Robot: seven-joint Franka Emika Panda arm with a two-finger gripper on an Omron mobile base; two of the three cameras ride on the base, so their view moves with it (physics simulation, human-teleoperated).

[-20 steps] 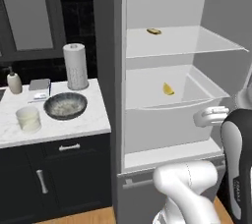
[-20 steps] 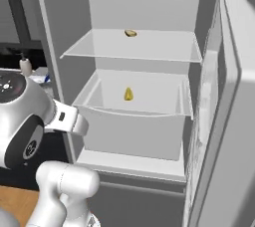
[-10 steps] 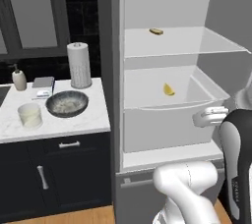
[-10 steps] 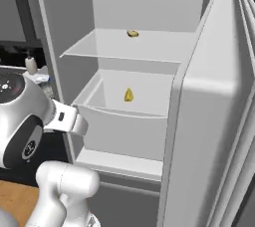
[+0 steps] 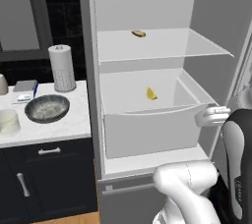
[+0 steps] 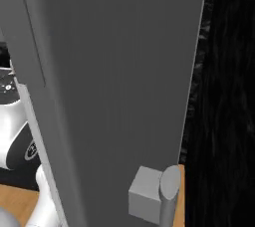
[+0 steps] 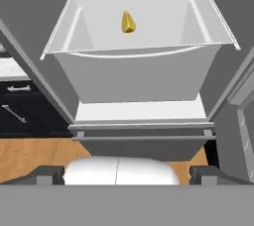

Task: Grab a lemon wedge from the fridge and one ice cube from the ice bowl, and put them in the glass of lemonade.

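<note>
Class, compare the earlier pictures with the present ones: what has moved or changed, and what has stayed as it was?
The whole scene has slid across both base views, so the base has driven and the cameras moved with it. The fridge door now blocks the right base view. Nothing was grasped or released. The lemon wedge stays in the drawer, the brownish piece on the shelf, the ice bowl on the counter.

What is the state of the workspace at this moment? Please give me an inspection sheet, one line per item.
Surface: white counter beside the fridge.
Job's things: fridge open; lemon wedge lying in the white drawer; ice bowl and glass of lemonade on the counter.
Clutter: brownish piece on the upper shelf; paper-towel roll behind the bowl.
Grippers: jaws open.
Cables: nothing seen.
Surroundings: dark cabinets, wooden floor.
</note>
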